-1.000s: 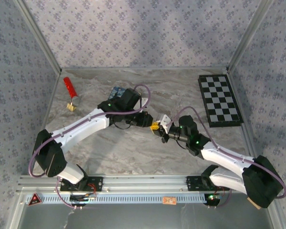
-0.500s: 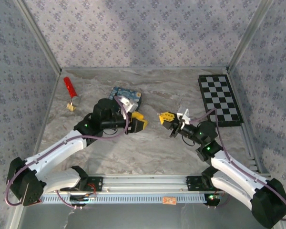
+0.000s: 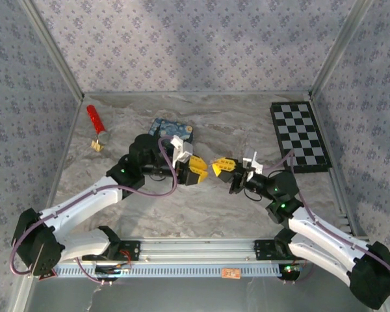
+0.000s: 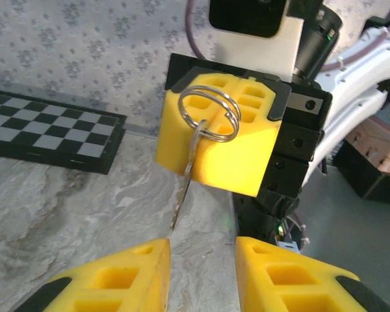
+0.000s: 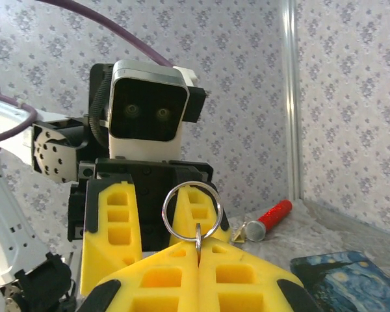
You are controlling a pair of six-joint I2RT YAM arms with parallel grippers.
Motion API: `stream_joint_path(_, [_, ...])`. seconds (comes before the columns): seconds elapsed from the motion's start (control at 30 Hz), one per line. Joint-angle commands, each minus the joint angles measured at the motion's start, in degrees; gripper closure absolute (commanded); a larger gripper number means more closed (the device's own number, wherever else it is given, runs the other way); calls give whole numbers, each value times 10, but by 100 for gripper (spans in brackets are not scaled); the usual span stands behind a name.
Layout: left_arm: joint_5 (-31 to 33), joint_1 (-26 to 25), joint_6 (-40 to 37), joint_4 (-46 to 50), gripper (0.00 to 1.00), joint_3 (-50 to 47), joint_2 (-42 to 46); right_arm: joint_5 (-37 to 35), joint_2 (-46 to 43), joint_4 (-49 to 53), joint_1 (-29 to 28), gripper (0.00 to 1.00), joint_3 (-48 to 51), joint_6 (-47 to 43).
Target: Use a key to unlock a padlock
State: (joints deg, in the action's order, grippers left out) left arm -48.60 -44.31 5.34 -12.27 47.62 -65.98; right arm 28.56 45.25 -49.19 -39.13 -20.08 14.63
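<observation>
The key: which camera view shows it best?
Left wrist: the key hangs full-length from its ring, held by the right gripper. Right wrist catches the ring and the key's top; in top external it is too small to tell.

chessboard (image 3: 299,137), red stick (image 3: 95,118), blue tin (image 3: 166,125), wooden block (image 3: 98,145)

Each arm's blocky yellow plastic fingers (image 4: 237,162), pitted with square hollows, ride a black screw-studded carrier (image 4: 299,136). Above them sits a black-faced camera box (image 5: 148,110) with two dark lenses. Behind the fingers runs a thin purple cable (image 4: 189,26). Glossy white link shells (image 3: 84,194) alternate with bulky black joint housings (image 3: 140,151), each dotted by a tiny green light (image 3: 281,206).
</observation>
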Motion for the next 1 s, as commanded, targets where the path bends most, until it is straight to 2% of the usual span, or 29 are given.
stream_joint_path(0.0, [-30, -12, -31, -27, 72, 23, -4, 7, -1, -20, -13, 100, -20, -1])
stream_joint_path(0.1, [-29, -16, -36, -31, 76, 28, -9, 8, 0, -18, -21, 100, -20, -8])
stream_joint_path(0.33, [-33, -19, -51, -28, 79, 31, -10, 12, -2, -5, -29, 100, -19, -20])
stream_joint_path(0.57, [-32, -19, -59, -29, 73, 27, 0, 13, -6, 8, -31, 100, -15, -28])
stream_joint_path(0.67, [-23, -19, -59, -28, 63, 24, 5, 20, -8, 12, -33, 100, -16, -28])
stream_joint_path(0.8, [3, -18, -60, -29, 61, 20, 15, 26, -12, 21, -34, 100, -16, -29])
stream_joint_path(0.97, [-9, -13, -65, -14, 73, 26, 16, 4, -25, 31, -36, 100, -11, -38])
